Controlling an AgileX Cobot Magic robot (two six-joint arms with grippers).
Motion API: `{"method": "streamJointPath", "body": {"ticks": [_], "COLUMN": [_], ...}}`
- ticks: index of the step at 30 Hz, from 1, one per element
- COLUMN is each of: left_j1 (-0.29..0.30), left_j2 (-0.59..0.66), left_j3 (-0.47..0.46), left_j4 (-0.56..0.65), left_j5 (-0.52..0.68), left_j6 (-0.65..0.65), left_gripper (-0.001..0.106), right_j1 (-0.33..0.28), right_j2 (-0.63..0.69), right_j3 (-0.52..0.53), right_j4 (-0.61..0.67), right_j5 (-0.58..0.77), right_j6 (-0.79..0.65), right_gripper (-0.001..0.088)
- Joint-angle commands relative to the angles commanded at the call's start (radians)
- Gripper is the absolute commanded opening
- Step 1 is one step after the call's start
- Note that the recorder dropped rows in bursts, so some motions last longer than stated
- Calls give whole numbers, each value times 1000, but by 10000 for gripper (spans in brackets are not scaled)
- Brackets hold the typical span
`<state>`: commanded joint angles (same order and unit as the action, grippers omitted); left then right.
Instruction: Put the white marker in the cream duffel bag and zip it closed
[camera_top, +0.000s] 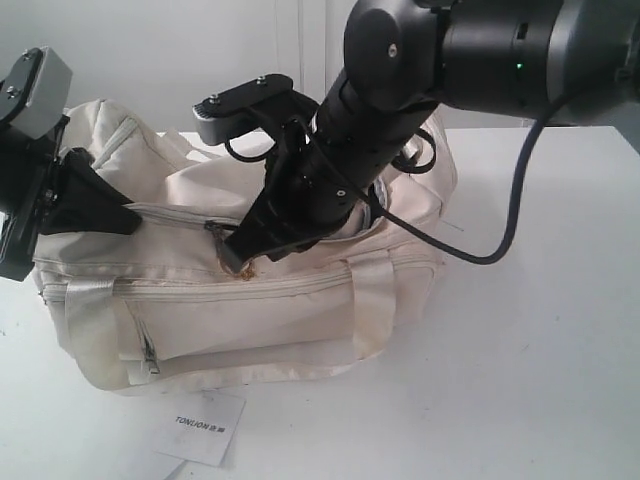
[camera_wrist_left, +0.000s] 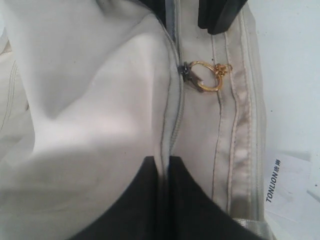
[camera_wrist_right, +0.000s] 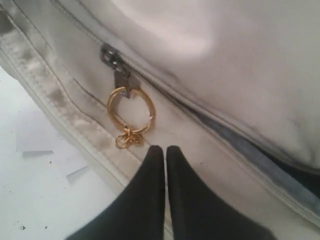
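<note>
Pressing the right gripper fully shut, with nothing caught between the black fingers. Hovering just short of the gold ring hanging from the zipper slider, tips near the ring's small clasp but not threaded through it. Probably lining up to hook or pinch that ring, the easiest handle for dragging the slider along the top zipper.

Clamping the left gripper onto a fold of the cream duffel bag right at the zipper line, at the bag's left end in the exterior view. Likely pinning the fabric there to give the zip something to pull against, since soft cloth tends to bunch and travel with a slider.

Showing closed teeth between the left gripper and the slider, and gaping beyond it, with dark lining visible under the right arm. Judging the zip as partway shut, with that far stretch left to draw.

Not finding the white marker in any view. Presumably lying inside the bag, though that cannot be confirmed from here.

Resting the bag on the white table, with the paper tag printed TONLION lying flat in front, apart from both grippers and playing no part.

Needing a firm catch on the ring next, and risking a slip off that thin loop or a jam on loose fabric.
</note>
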<state>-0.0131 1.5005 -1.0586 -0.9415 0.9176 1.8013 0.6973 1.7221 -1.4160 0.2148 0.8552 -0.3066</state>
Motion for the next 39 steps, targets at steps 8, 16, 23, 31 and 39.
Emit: {"method": "streamJointPath", "body": {"ticks": [8, 16, 23, 31, 39], "left_j1": [0, 0, 0, 0, 0], "left_j2": [0, 0, 0, 0, 0], "left_j3": [0, 0, 0, 0, 0], "left_j4": [0, 0, -12, -26, -44], "left_j5": [0, 0, 0, 0, 4], "left_j6": [0, -15, -15, -15, -15], "left_gripper": [0, 0, 0, 0, 0], "right_j1": [0, -8, -99, -104, -104], "right_j2": [0, 45, 85, 141, 180], "right_j3": [0, 0, 0, 0, 0], "right_j4": [129, 241, 413, 515, 617], "right_j5": [-28, -42, -32, -12, -44], "right_j6": [-4, 28, 80, 11, -65], "right_gripper": [60, 595, 594, 576, 547]}}
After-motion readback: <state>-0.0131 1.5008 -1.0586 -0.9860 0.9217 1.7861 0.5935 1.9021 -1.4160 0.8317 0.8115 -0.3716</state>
